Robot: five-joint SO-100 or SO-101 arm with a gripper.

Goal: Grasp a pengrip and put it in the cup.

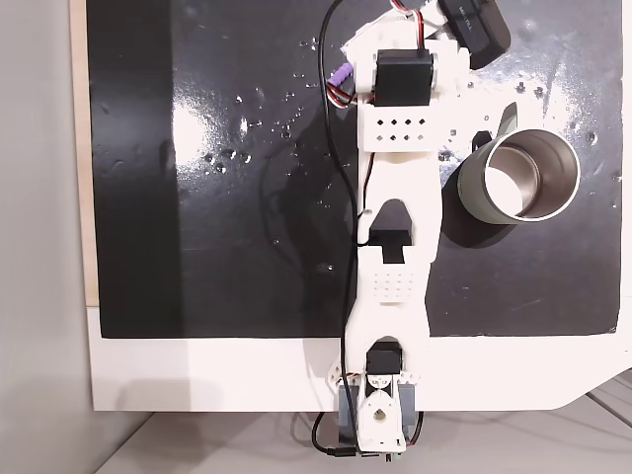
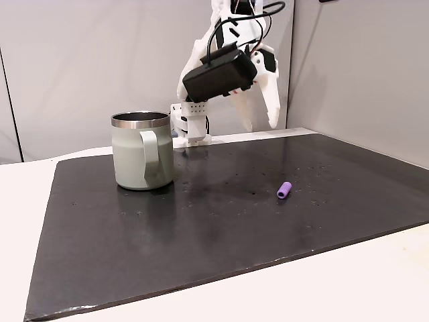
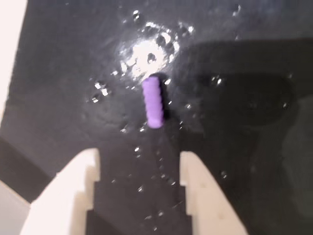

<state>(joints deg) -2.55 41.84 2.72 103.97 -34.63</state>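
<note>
Grey walls back a white counter (image 2: 40, 221) covered by a glossy black rectangular mat (image 2: 221, 228) flecked with small droplets and glare. On the mat lies the pengrip (image 3: 153, 102), a tiny light-purple ribbed rubbery cylinder, on its side and untouched; in the wrist view it sits just ahead of the tool (image 3: 139, 161), roughly on the centreline of the gap and with its long axis running along the direction of approach. The white two-finger tool stands wide apart and holds nothing, raised well above the mat as the side fixed view shows it (image 2: 261, 117). The cup (image 2: 142, 149), a grey-walled cylindrical steel mug with a handle and a shiny rim, stands upright well apart from the pengrip, on the far side of the arm in the top fixed view (image 1: 521, 176). The step in hand looks like the descent onto the pengrip. To do it well, the tool should come straight down keeping the cylinder centred between the fingers, so they close across its narrow ribbed sides, not end to end, where it might squirt out. How high the fingertips hang is hard to judge from the wrist view, so a slow lowering until they nearly brush the mat seems wise, closing gently because so small a piece could roll.
</note>
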